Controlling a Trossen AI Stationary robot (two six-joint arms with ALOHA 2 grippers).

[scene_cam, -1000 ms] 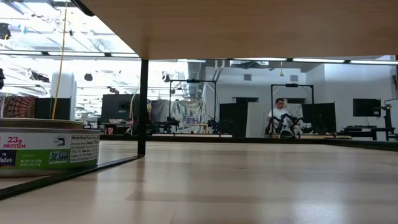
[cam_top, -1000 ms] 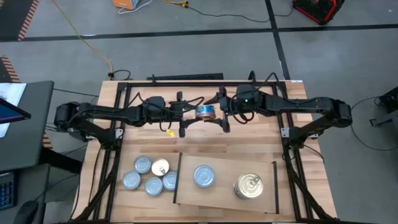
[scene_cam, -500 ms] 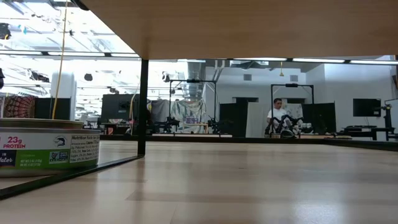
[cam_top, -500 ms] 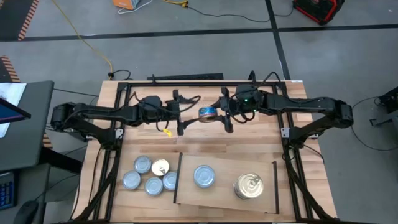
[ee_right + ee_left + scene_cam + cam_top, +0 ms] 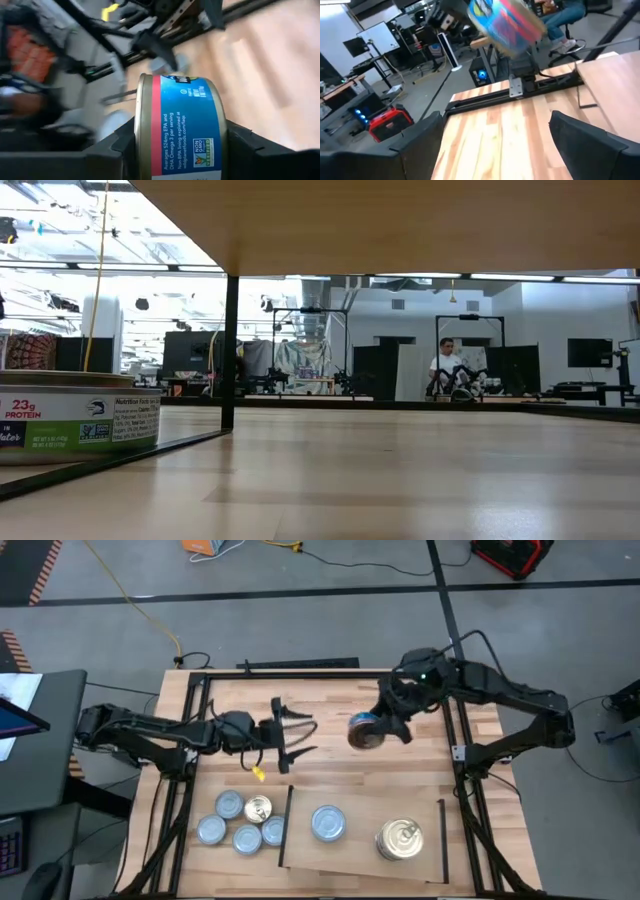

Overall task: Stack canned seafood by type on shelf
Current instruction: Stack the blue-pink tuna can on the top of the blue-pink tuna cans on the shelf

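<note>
We carry one tin above the table.
Our right gripper [image 5: 372, 730] clamps a blue-labelled tin [image 5: 182, 134]; our left gripper [image 5: 292, 730] gapes wide, empty.

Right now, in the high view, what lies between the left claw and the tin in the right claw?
Nothing: between the open left claw and the tin held by the right claw the high view shows only bare tabletop.

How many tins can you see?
8: five clustered on the tabletop left of the shelf, two stacks on it, possibly hiding more, one in the right end effector.
</note>
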